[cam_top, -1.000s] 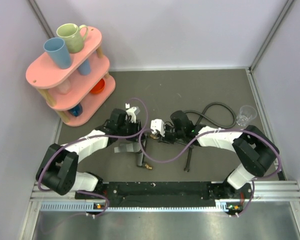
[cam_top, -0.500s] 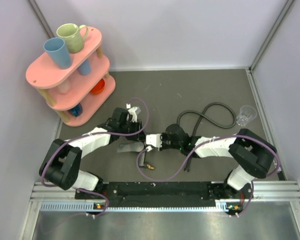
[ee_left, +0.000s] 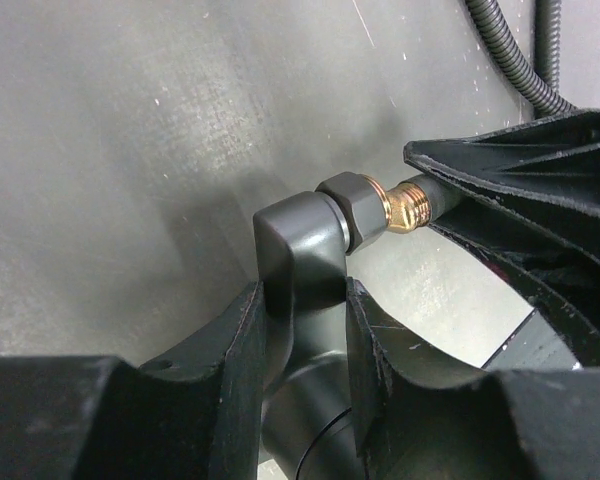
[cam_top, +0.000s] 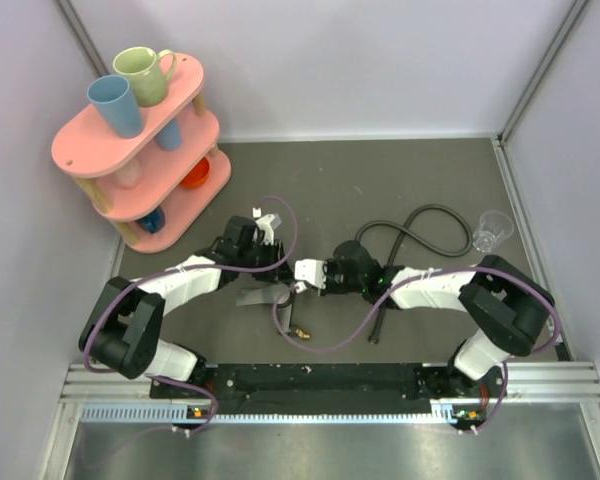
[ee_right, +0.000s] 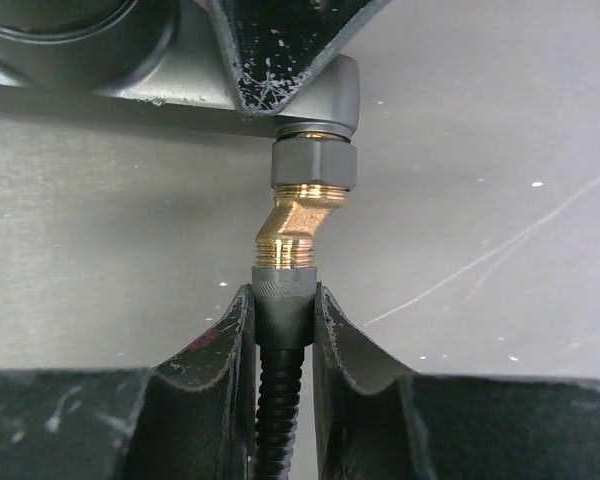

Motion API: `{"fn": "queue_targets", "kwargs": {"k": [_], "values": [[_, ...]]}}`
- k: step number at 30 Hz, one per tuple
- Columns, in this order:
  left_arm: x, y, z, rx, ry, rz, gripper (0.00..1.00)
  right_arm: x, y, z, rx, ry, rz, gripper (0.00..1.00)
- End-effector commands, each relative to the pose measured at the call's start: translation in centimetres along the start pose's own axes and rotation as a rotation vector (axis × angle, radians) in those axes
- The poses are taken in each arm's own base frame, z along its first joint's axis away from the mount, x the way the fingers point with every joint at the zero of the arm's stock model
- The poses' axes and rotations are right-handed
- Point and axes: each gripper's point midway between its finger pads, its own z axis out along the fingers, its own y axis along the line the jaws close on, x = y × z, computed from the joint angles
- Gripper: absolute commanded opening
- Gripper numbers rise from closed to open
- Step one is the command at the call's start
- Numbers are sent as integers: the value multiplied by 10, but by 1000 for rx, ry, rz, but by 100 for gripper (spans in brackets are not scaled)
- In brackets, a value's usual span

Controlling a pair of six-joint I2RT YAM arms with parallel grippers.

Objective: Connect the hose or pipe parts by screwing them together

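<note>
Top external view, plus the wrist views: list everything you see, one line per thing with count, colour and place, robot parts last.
Rack: one, pink, three tiers, table's far left.
Blue cup: one, rack's top tier.
Green mug: one, top tier.
Second blue cup: one, middle tier.
Bowl: one, orange, bottom tier.
Clear cup: one, transparent, table's far right.
Hose: one, dark grey, looped right of centre.
Forked fitting: one, dark grey with brass ends, centre.
Table: one, dark grey.
Left arm and right arm: two, black and white, near edge.
Left gripper: one, black, shut on the forked fitting.
Right gripper: one, black, shut on the hose.
</note>
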Motion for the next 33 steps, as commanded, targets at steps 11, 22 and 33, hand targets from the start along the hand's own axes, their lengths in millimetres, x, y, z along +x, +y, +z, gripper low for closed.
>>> {"fn": "queue_targets", "kwargs": {"k": [11,22,33], "values": [[-10,-97,-13,400,-88,304,0,-126,-9,-20,-532,-497,424,0],[-20,-105,-26,405,-217,423,0,-118,-26,-23,-772,-477,815,0],[-25,-98,-26,360,-181,377,0,-81,-47,-21,-433,-342,726,54]]}}
